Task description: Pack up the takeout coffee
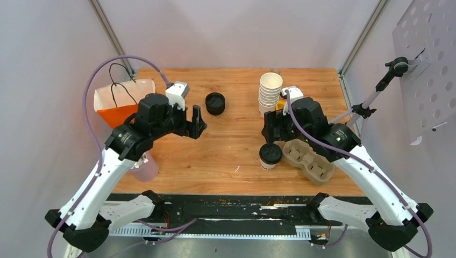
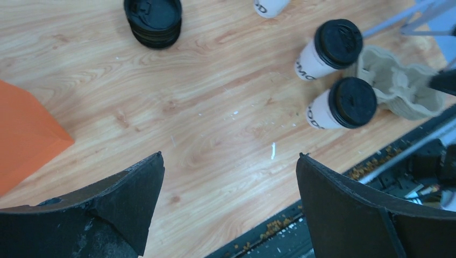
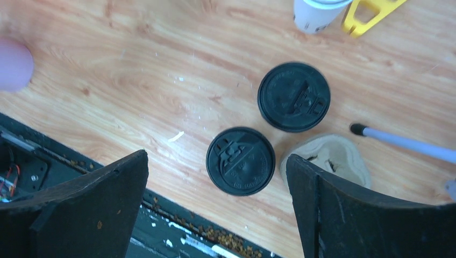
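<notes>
Two small white paper cups with black lids stand side by side on the wooden table, right of centre. The near cup (image 1: 270, 155) (image 2: 349, 102) (image 3: 240, 160) is beside a cardboard carrier (image 1: 309, 160). The far cup (image 2: 337, 45) (image 3: 293, 97) is hidden under my right arm in the top view. My right gripper (image 1: 271, 131) (image 3: 216, 156) hovers above the cups, open and empty. The orange paper bag (image 1: 121, 102) (image 2: 27, 134) stands open at the far left. My left gripper (image 1: 196, 122) (image 2: 230, 161) is open and empty, over bare wood right of the bag.
A stack of black lids (image 1: 215, 103) (image 2: 154, 21) lies mid-table. A tall stack of lidless white cups (image 1: 270, 92) (image 3: 317, 13) stands behind my right gripper, with a yellow piece (image 3: 371, 13) beside it. A pale pink cup (image 1: 145, 167) (image 3: 13, 64) stands near the front left edge.
</notes>
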